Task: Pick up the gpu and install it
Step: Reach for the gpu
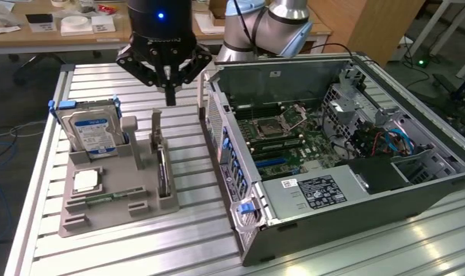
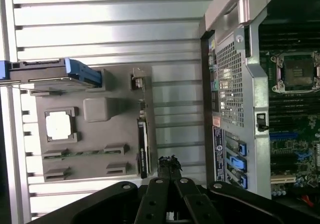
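The gpu [image 1: 162, 164] stands on its edge in a slot of the grey holder [image 1: 117, 210], its silver bracket end [image 1: 156, 122] rising at the far side. In the wrist view the gpu [image 2: 142, 149] appears edge-on as a thin dark strip on the holder [image 2: 100, 131]. My gripper [image 1: 170, 99] hangs above the table to the right of the card, fingers pressed together and holding nothing. Its fingertips [image 2: 169, 163] sit close beside the card's near end, apart from it.
The holder also carries a hard drive [image 1: 94, 132] with a blue-white label, a processor chip [image 1: 87, 181] and a memory stick [image 1: 110, 197]. An open computer case [image 1: 385, 190] lies at the exterior view's right, motherboard [image 1: 282, 144] exposed. Slatted metal table [image 1: 125, 253].
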### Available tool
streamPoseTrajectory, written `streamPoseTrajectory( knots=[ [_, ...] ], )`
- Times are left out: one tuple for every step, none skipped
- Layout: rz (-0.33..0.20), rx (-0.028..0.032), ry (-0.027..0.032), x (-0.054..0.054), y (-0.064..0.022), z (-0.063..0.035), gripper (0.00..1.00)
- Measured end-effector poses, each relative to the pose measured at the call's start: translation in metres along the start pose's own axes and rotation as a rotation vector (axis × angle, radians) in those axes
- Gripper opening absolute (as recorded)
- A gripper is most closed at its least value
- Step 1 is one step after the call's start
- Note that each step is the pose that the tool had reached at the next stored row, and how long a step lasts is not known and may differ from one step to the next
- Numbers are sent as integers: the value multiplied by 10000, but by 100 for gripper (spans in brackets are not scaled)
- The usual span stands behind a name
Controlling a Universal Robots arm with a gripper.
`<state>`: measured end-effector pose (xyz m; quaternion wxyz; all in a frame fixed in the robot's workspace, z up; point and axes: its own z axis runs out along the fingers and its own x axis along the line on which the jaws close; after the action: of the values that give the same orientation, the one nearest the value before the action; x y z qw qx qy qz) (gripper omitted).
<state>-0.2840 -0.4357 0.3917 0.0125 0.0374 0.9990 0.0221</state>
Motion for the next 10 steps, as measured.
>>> streamPoseTrajectory(
  knots=[
    [0, 0, 0, 27, -2, 0, 11],
    [0, 0, 1, 51, -4, -1, 11],
    [0, 0, 0, 73, -6, 0, 11],
    [0, -1, 0, 98, -7, 0, 11],
    [0, 0, 0, 124, -10, 0, 11],
    [0, -1, 0, 152, -12, 0, 11],
    [1, -1, 0, 181, -14, 0, 11],
    [0, 0, 0, 207, -16, 0, 11],
    [0, -1, 0, 232, -18, 0, 11],
    [0, 0, 0, 256, -20, 0, 11]
  ],
)
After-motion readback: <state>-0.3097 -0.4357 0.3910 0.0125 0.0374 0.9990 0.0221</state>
